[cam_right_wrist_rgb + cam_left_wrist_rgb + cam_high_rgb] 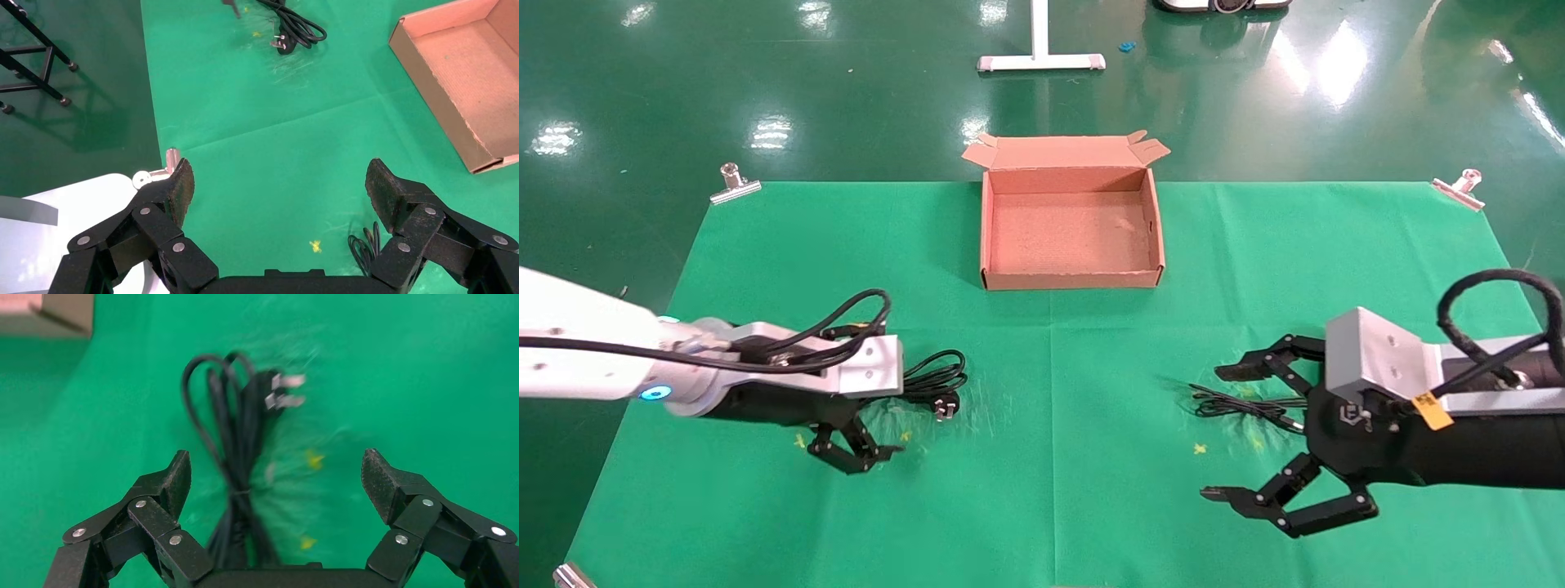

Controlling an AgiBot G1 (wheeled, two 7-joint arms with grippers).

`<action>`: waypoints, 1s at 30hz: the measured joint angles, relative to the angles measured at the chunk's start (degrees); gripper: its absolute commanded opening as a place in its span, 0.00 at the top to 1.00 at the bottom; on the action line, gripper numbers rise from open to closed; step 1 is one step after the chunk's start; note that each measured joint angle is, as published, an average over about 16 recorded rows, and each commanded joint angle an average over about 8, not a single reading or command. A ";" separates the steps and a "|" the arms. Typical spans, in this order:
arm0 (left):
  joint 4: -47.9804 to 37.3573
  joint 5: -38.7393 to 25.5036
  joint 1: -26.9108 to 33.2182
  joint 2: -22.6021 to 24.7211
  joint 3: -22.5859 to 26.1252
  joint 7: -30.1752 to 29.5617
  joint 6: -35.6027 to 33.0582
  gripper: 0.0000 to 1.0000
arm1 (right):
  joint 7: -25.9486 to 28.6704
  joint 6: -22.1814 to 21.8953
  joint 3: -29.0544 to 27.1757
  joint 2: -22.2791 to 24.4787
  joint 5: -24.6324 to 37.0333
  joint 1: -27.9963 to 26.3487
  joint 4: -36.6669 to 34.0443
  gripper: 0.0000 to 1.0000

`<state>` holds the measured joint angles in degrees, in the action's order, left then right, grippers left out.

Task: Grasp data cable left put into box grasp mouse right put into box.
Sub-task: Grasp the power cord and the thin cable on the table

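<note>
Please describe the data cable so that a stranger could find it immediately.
On the green cloth, look beside the open left pincer. The data cable is a thick black coiled cord; its plug with silver prongs distinguishes it from the thin cord near the right pincer.

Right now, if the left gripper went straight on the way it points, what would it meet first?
Probably the data cable: in the left wrist view its coil lies between the open fingers of the left gripper, running ahead to the plug. How high the gripper is above it is unclear.

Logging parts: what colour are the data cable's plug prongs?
Silver metal, on the black data cable; the left wrist view shows them best.
</note>
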<state>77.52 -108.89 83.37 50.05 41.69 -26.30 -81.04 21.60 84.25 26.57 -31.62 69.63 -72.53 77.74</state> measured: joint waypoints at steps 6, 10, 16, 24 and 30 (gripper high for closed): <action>0.03 -9.51 0.31 2.83 2.45 -4.71 2.47 0.00 | -0.11 0.06 -0.03 0.58 -0.25 0.06 0.02 0.00; 0.13 -15.62 -0.11 4.31 3.61 -7.92 4.60 0.00 | -0.18 0.04 -0.04 0.91 -0.37 0.12 0.02 0.00; 0.30 -22.81 -1.25 6.05 4.86 -11.83 7.35 0.00 | -0.27 -0.08 -0.02 1.40 -0.52 0.33 0.01 0.00; 0.40 -27.28 -2.51 7.34 5.54 -14.81 9.19 0.00 | -0.28 -0.34 0.14 1.70 -0.53 0.63 -0.01 0.00; 0.38 -27.78 -2.68 7.59 5.52 -15.59 9.30 0.00 | -0.21 -0.59 0.37 1.62 -0.35 0.76 -0.02 0.00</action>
<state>77.91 -136.67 80.69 57.64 47.21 -41.89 -71.74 21.39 83.65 26.94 -30.00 69.28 -71.76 77.71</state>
